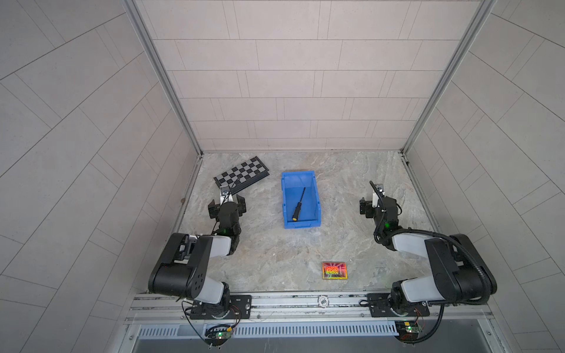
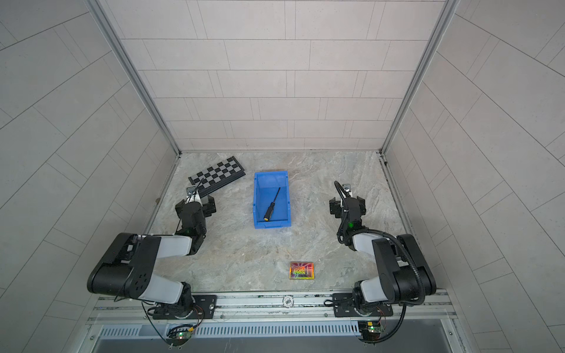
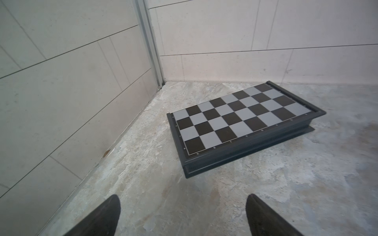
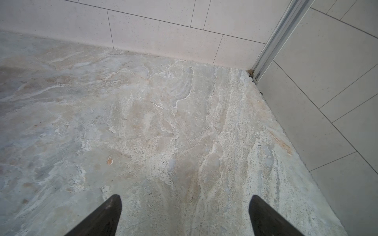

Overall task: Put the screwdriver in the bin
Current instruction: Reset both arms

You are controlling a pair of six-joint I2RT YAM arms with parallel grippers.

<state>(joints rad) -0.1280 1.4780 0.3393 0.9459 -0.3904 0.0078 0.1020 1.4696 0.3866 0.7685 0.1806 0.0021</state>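
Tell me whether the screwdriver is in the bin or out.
In. In both top views the screwdriver lies slantwise on the floor of the bin, inside its walls.

The bin (image 1: 302, 225) is bright blue, the screwdriver (image 1: 300, 201) black with yellow cap, the board (image 1: 241, 174) chequered black-and-grey.

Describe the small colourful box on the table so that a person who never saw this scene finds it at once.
Start at the blue bin in the middle of the marble table. Move toward the robot's bases, slightly to its right: the small flat box lies there alone. Only it has a shiny rainbow face; the chequered board is black and grey.
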